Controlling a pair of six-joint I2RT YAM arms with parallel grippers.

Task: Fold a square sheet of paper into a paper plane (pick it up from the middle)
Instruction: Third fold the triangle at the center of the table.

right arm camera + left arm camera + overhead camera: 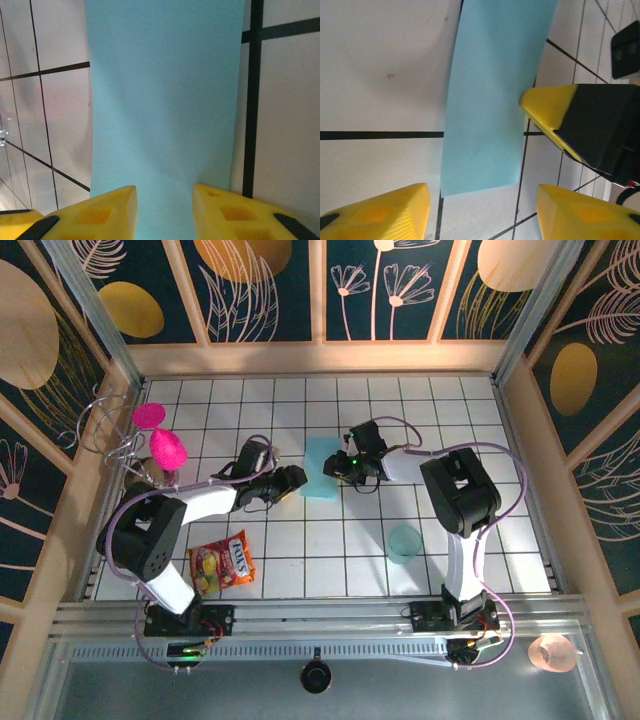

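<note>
The square sheet of paper (318, 478) lies on the white tiled table as a narrow light-blue strip, slightly bowed; no paper plane is in view. My left gripper (297, 479) is at the strip's lower left. In the left wrist view its jaws (480, 200) stand open, and the paper's (490, 100) near edge lies just ahead of them. My right gripper (334, 468) is at the strip's right side. In the right wrist view its fingers (165, 197) stand apart over the paper (165, 90), which runs on beneath the gap. One right fingertip (545, 107) rests at the strip's edge.
A translucent teal cup (404, 543) stands near the right arm's base. An orange candy bag (222, 563) lies front left. Two pink objects (165, 445) and a wire rack (105, 430) sit by the left wall.
</note>
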